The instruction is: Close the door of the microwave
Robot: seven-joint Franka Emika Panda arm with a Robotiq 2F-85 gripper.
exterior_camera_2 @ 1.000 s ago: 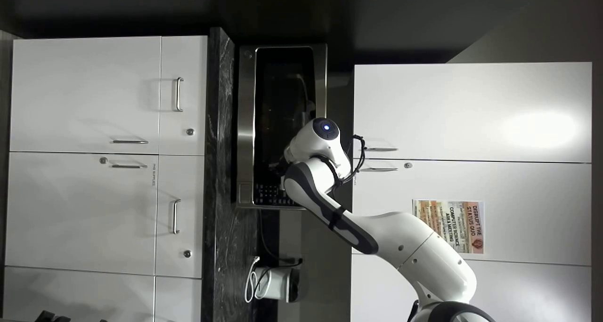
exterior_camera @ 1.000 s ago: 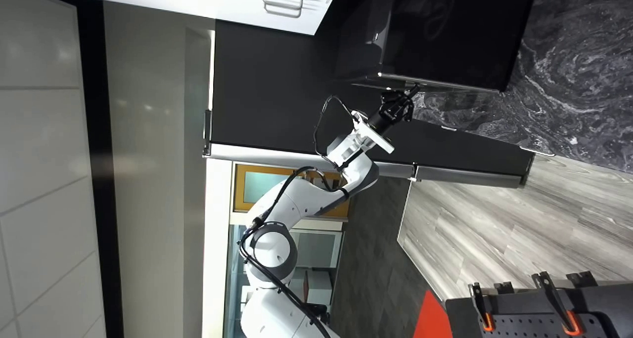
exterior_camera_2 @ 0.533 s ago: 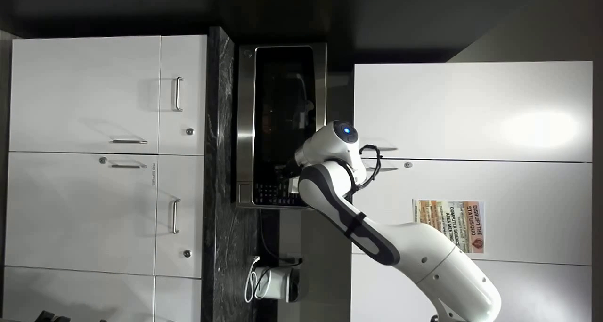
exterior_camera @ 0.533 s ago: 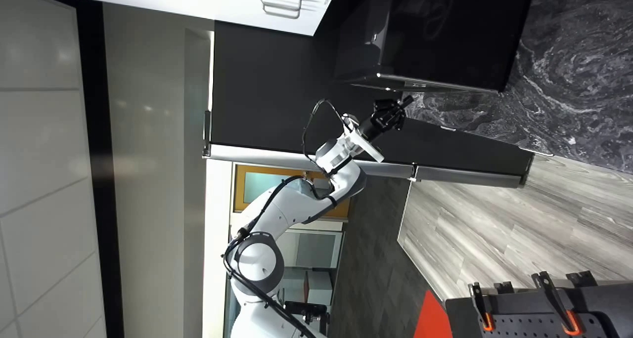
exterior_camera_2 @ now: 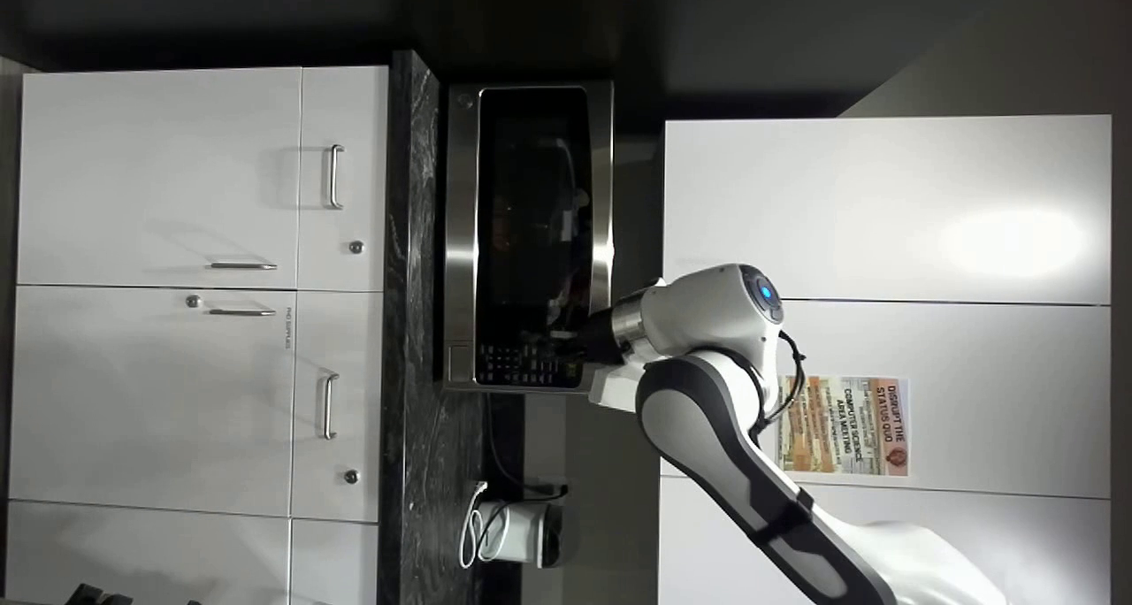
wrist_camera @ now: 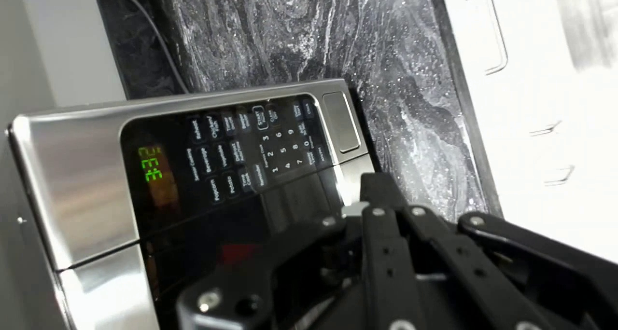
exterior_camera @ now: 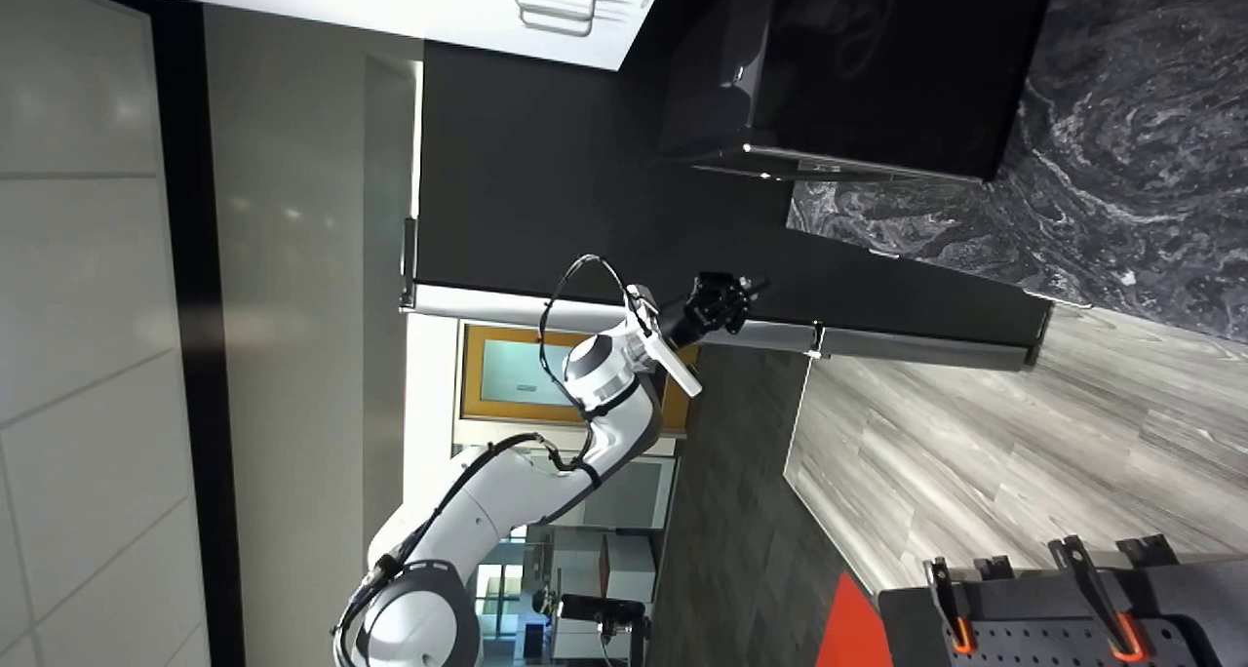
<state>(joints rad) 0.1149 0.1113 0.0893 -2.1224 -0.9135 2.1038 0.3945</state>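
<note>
The microwave [exterior_camera: 877,62] is a glossy black box on the dark marbled counter. Its steel-trimmed front with control panel [exterior_camera_2: 517,366] faces the arm; the panel and its green clock also show in the wrist view [wrist_camera: 159,171]. The door [exterior_camera_2: 531,189], a dark window in a steel frame, lies flush with the panel, with only a thin seam between them in the wrist view [wrist_camera: 207,243]. My gripper [exterior_camera: 756,292] is shut and empty, well away from the microwave front. In the wrist view the fingertips [wrist_camera: 381,195] are together and hide part of the door.
The marbled counter [exterior_camera: 1121,160] runs under the microwave. White cabinets [exterior_camera_2: 159,180] are below and above it [exterior_camera_2: 884,207]. A white device with a cable [exterior_camera_2: 513,534] stands beside the microwave. A matte black wall panel [exterior_camera: 526,170] is on its far side.
My gripper has drawn back from the microwave front, where it was close to the face a second ago, and now stands well off it. The door shows no visible movement.
</note>
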